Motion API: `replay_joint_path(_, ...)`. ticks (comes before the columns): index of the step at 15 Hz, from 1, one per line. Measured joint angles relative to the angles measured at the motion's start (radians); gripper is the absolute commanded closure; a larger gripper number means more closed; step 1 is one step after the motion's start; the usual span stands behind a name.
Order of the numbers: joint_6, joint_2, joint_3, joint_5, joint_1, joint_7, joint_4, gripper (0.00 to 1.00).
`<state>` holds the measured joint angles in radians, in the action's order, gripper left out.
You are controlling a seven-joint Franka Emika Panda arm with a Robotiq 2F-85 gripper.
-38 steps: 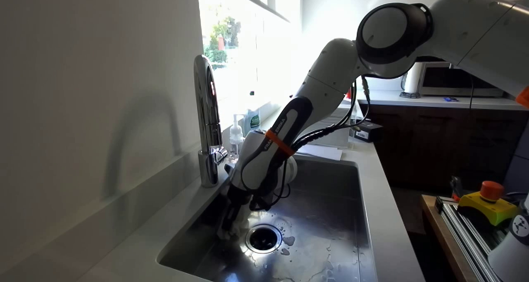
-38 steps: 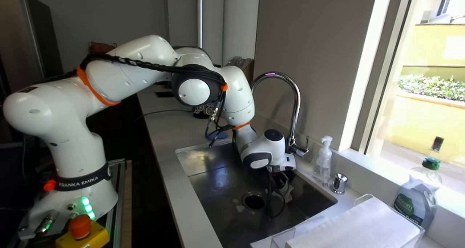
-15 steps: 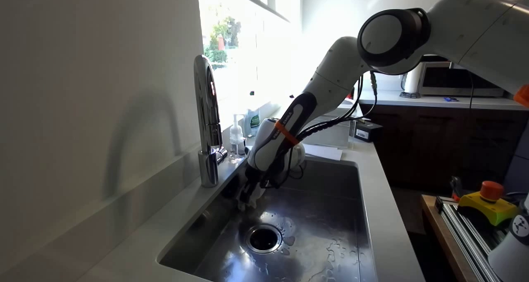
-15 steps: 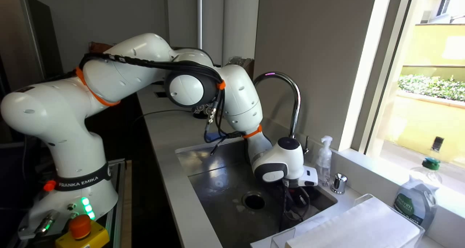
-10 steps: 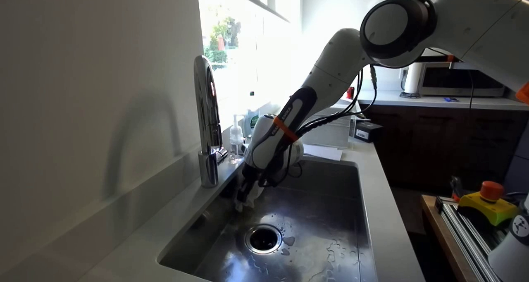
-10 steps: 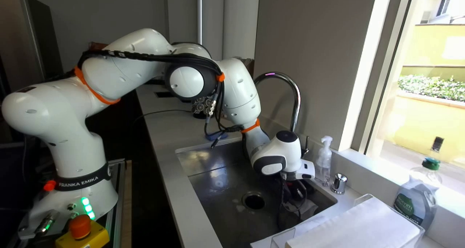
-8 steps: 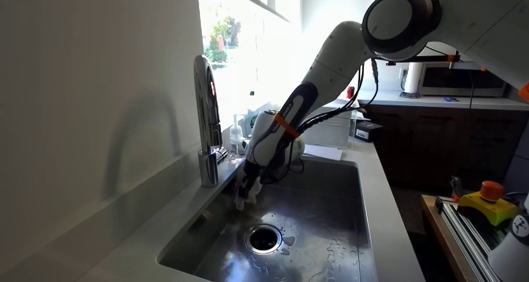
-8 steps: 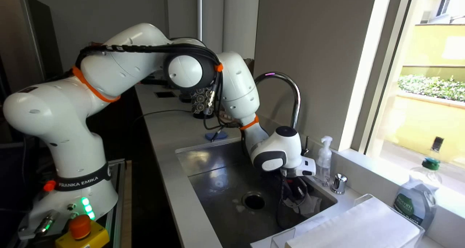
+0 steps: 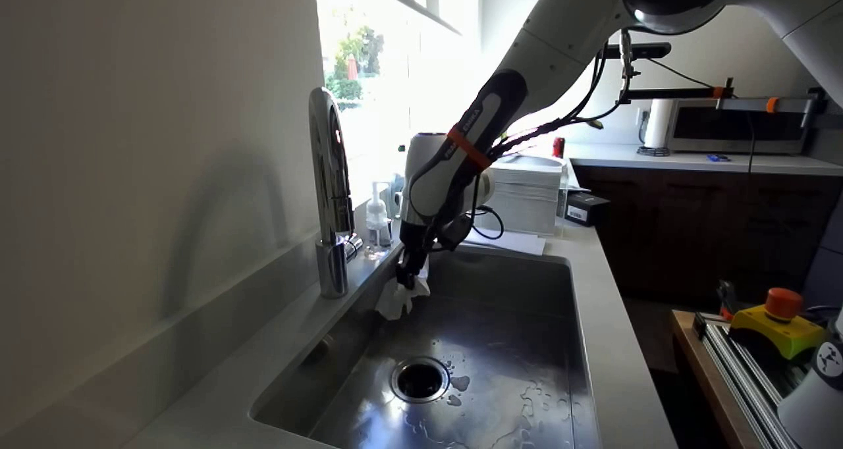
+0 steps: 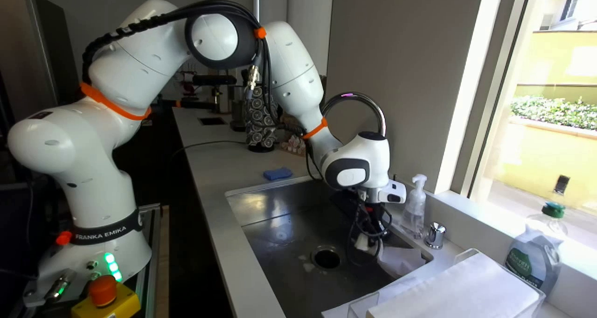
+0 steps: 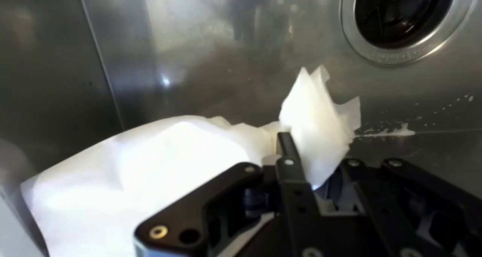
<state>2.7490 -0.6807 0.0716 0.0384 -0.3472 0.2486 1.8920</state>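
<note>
My gripper (image 11: 310,151) is shut on a crumpled white paper towel (image 11: 124,181), in the wrist view. A folded end sticks up past the fingers and a wide sheet spreads to the left. The paper partly hides the right finger. In an exterior view the gripper (image 9: 409,279) points down over the sink's wall side, and the paper (image 9: 395,301) hangs below it. In an exterior view the paper (image 10: 402,260) also shows near the sink's corner, beside dangling cables. The steel sink (image 9: 500,343) has wet patches near the round drain (image 9: 421,380).
A chrome faucet (image 9: 329,192) stands on the sink's wall side. A clear pump bottle (image 10: 415,208), a chrome cap (image 10: 435,235) and a dish soap bottle (image 10: 534,252) stand along the window side. A paper towel stack (image 10: 461,290) is near the sink. A blue sponge (image 10: 278,174) lies on the counter.
The gripper has moved from low beside the drain toward the pump bottle's end of the sink, then risen. The paper came up with it and now hangs more freely.
</note>
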Motion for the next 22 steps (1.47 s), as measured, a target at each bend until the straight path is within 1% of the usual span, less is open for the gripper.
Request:
replay_joint_path(3, -0.062, 0.084, -0.015, -0.022, 0.009, 0.000, 0.042, 0.98)
replay_joint_path(5, -0.080, 0.137, -0.029, -0.039, 0.016, -0.003, 0.069, 0.98)
replay_joint_path(9, -0.084, 0.226, -0.081, -0.050, 0.041, -0.045, 0.117, 0.98)
replay_joint_path(14, -0.084, 0.296, -0.136, -0.054, 0.065, -0.104, 0.151, 0.98)
replay_joint_path(22, -0.073, 0.387, -0.212, -0.054, 0.089, -0.210, 0.163, 0.98)
